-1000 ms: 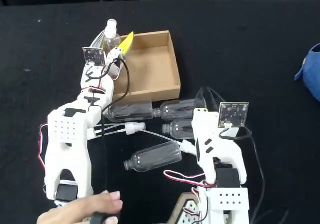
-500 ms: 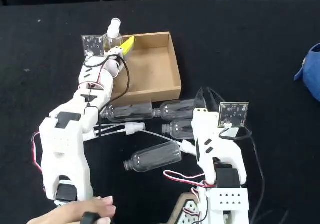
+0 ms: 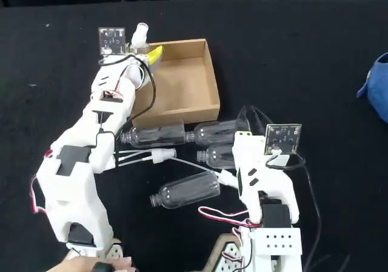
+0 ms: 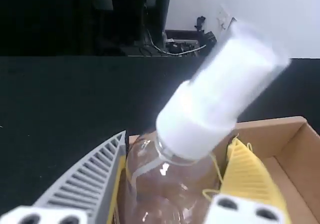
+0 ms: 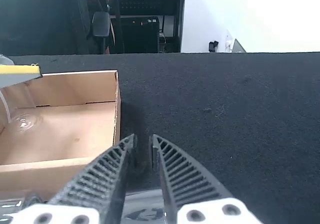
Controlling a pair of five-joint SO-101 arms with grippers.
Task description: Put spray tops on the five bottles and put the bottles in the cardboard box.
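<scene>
High view: the left arm stretches to the far left corner of the cardboard box point(image 3: 182, 111). The left pincer point(image 3: 144, 53) holds a bottle point(image 3: 137, 49) there. The bottle stands up with a white spray top point(image 3: 140, 33) on it. Four more bottles point(image 3: 155, 136) lie on their sides on the black table point(image 3: 291, 60), just in front of the box, and they have no tops on. Two loose spray tops point(image 3: 161, 155) with thin tubes lie between them. The right arm sits near these bottles, and the right pincer point(image 3: 247, 118) points past the right side of the box.

Left wrist view: the left pincer point(image 4: 178, 140) is squeezed on the clear bottle point(image 4: 170, 184). One grey finger point(image 4: 87, 184) is on one side and one yellow finger point(image 4: 250, 176) is on the other. The white spray top point(image 4: 220, 92) sits on the bottle's neck and leans to one side. An edge of the box point(image 4: 295, 144) shows beside the yellow finger.

Right wrist view: the right pincer point(image 5: 144, 137) has its two black fingers point(image 5: 107, 171) almost together, with a thin gap and nothing in it. It hangs just beside the box point(image 5: 117, 104), near its side wall. The bottom of the held bottle point(image 5: 21, 120) is down inside the box.
</scene>
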